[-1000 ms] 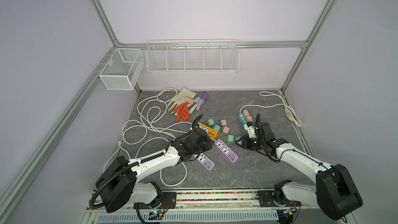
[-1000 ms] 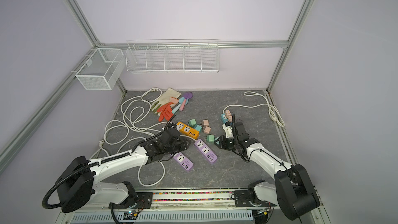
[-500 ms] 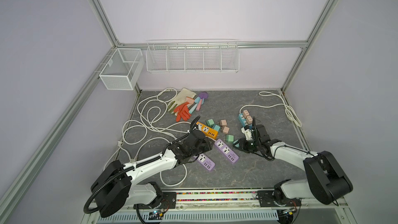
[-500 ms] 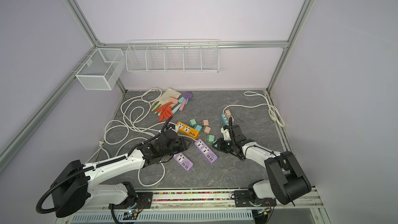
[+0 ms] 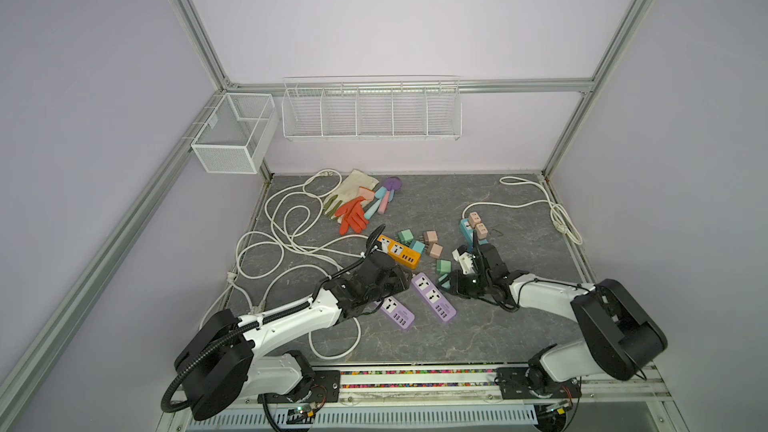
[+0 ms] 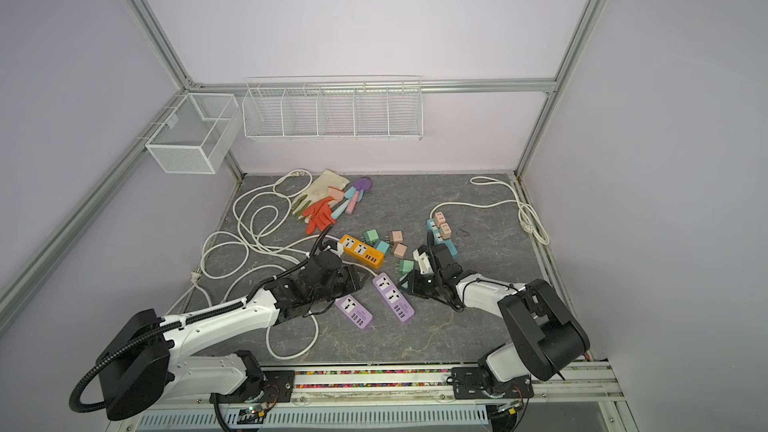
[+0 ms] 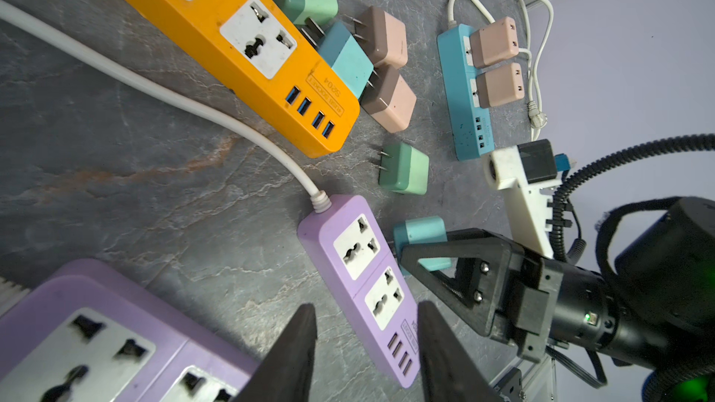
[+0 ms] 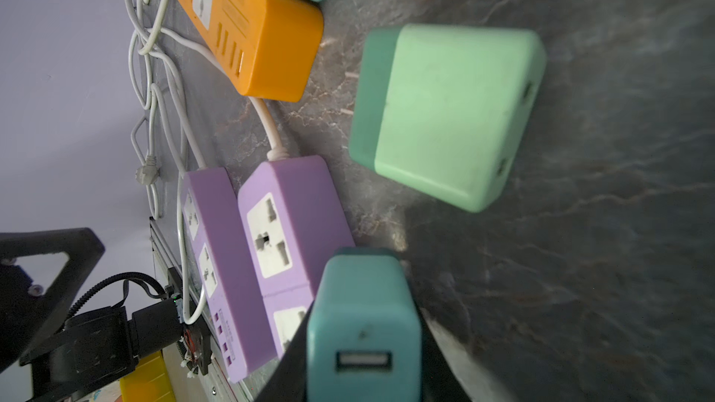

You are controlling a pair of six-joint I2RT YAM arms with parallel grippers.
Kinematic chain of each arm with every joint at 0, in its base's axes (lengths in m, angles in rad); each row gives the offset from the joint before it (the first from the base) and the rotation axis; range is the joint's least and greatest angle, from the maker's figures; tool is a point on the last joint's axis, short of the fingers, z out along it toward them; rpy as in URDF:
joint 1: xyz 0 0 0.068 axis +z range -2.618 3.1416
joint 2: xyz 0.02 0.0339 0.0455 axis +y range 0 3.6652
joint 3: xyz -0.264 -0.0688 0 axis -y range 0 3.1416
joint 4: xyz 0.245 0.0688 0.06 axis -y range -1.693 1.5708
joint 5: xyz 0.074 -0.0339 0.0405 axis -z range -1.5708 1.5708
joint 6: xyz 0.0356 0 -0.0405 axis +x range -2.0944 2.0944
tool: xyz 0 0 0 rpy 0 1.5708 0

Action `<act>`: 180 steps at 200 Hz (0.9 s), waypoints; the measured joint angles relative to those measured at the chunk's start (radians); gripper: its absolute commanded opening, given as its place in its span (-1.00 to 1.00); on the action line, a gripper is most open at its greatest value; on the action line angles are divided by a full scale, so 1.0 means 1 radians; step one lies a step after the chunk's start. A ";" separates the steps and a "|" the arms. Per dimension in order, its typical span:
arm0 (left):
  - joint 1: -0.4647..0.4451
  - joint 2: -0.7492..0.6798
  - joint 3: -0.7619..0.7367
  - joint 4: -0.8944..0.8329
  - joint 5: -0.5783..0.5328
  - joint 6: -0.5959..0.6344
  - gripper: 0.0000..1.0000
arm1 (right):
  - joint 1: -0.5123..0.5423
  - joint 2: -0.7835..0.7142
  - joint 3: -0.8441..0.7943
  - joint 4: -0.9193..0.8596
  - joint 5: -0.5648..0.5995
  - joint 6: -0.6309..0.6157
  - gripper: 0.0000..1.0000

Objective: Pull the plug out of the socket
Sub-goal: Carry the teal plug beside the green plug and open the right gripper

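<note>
Two bare sockets, one teal plug in the pinch

One teal plug (image 8: pixel 363 303), a stubby two-tone cube with a darker band at its prong end and a single USB port in its rear face, sits clamped between the fingers of the right gripper (image 5: pixel 451 281). It is out of the purple power strip (image 7: pixel 367 276) and lies just beside that strip's long edge, on or just above the grey stone-patterned mat (image 7: pixel 154 206). Both white universal sockets on the strip have nothing plugged in. The strip is lilac, with a white cord at one end and four USB slots at the other (its small printed label is too fine to read). The left gripper (image 7: pixel 366 305) hovers beside the same strip, jaws parted and nothing between them. On the orange power strip (image 7: pixel 232 52) nearby, raised lettering beside four blue USB ports reads "S204", with a second line that looks like "4USB SOCKET".
</note>
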 measured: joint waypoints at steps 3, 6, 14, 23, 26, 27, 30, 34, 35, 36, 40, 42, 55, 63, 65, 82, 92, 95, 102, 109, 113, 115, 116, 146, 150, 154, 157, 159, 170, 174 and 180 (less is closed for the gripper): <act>0.000 0.000 0.000 0.000 0.000 0.000 -0.11 | 0.000 0.003 0.000 0.002 0.000 0.001 -0.36; 0.000 0.000 0.000 0.001 0.000 0.000 -0.11 | 0.000 0.006 0.000 0.005 0.000 0.004 -0.35; 0.000 0.000 0.000 0.003 0.000 -0.002 -0.11 | 0.000 0.010 0.000 0.010 0.000 0.008 -0.30; 0.000 0.000 0.000 0.004 0.000 -0.002 -0.10 | 0.000 0.011 0.000 0.013 0.002 0.011 -0.25; 0.000 0.000 0.000 0.004 0.000 -0.002 -0.10 | 0.000 0.011 0.000 0.013 0.002 0.012 -0.23; 0.000 0.000 0.000 0.004 0.000 -0.002 -0.10 | 0.000 0.011 0.000 0.013 0.002 0.012 -0.22; 0.000 0.000 0.000 0.004 0.000 -0.002 -0.10 | 0.000 0.011 0.000 0.014 0.003 0.013 -0.20; 0.000 0.000 0.000 0.004 0.000 -0.002 -0.10 | 0.000 0.011 0.000 0.014 0.006 0.016 -0.16; 0.000 0.000 0.000 0.004 0.000 -0.002 -0.10 | 0.000 0.011 0.000 0.014 0.006 0.017 -0.15; 0.000 0.000 0.000 0.004 0.000 -0.002 -0.10 | 0.000 0.011 0.000 0.014 0.006 0.017 -0.14; 0.000 0.000 0.000 0.004 0.000 -0.002 -0.10 | 0.000 0.011 0.000 0.014 0.008 0.016 -0.10; 0.000 0.000 0.000 0.004 0.000 -0.002 -0.10 | 0.000 0.011 0.000 0.013 0.011 0.020 -0.07; 0.000 0.000 0.000 0.004 0.000 -0.002 -0.09 | 0.001 0.010 0.000 0.011 0.017 0.019 -0.01; 0.000 0.000 -0.001 0.003 0.000 -0.002 -0.09 | 0.001 0.007 0.001 0.011 0.022 0.018 0.03; 0.000 0.000 0.000 0.004 0.000 -0.002 -0.09 | 0.001 0.006 0.001 0.011 0.021 0.017 0.04; 0.000 0.000 0.000 0.003 0.000 -0.002 -0.09 | 0.001 -0.005 0.002 -0.003 0.035 0.011 0.11; 0.000 0.000 0.000 0.003 0.000 -0.002 -0.08 | 0.001 -0.016 0.003 -0.018 0.045 0.005 0.15; 0.000 0.000 0.000 0.003 0.000 -0.001 -0.08 | 0.000 -0.020 0.003 -0.024 0.050 0.003 0.16; 0.000 0.000 0.000 0.003 0.000 -0.001 -0.08 | 0.000 -0.030 0.003 -0.038 0.060 -0.001 0.19; 0.000 0.000 0.000 0.002 0.000 0.000 -0.07 | 0.000 -0.043 0.003 -0.057 0.071 -0.006 0.24; 0.000 0.000 0.000 0.001 0.000 0.002 -0.06 | 0.000 -0.050 0.004 -0.066 0.077 -0.010 0.26; 0.000 0.000 0.000 0.000 0.000 0.002 -0.06 | -0.001 -0.055 0.004 -0.073 0.081 -0.011 0.27; 0.000 0.000 0.000 0.000 0.000 0.002 -0.06 | -0.002 -0.056 0.004 -0.075 0.082 -0.012 0.28; 0.000 0.000 0.006 -0.021 -0.001 0.006 -0.04 | -0.016 -0.109 0.019 -0.156 0.114 -0.044 0.40; 0.000 0.000 0.008 -0.023 -0.001 0.006 -0.03 | -0.019 -0.116 0.023 -0.170 0.119 -0.049 0.42; 0.000 0.000 0.010 -0.024 -0.001 0.006 -0.03 | -0.021 -0.122 0.027 -0.180 0.122 -0.054 0.44; 0.000 0.000 0.013 -0.026 -0.001 0.008 -0.03 | -0.024 -0.127 0.030 -0.190 0.128 -0.057 0.46; 0.000 0.000 0.014 -0.027 -0.001 0.009 -0.03 | -0.025 -0.130 0.032 -0.196 0.130 -0.062 0.46; 0.000 0.000 0.024 -0.031 -0.002 0.014 -0.02 | -0.034 -0.151 0.045 -0.231 0.147 -0.076 0.53; 0.000 0.000 0.029 -0.034 -0.002 0.016 -0.01 | -0.035 -0.159 0.049 -0.243 0.152 -0.084 0.55; 0.000 0.000 0.035 -0.036 -0.003 0.019 0.01 | -0.040 -0.172 0.056 -0.263 0.164 -0.094 0.58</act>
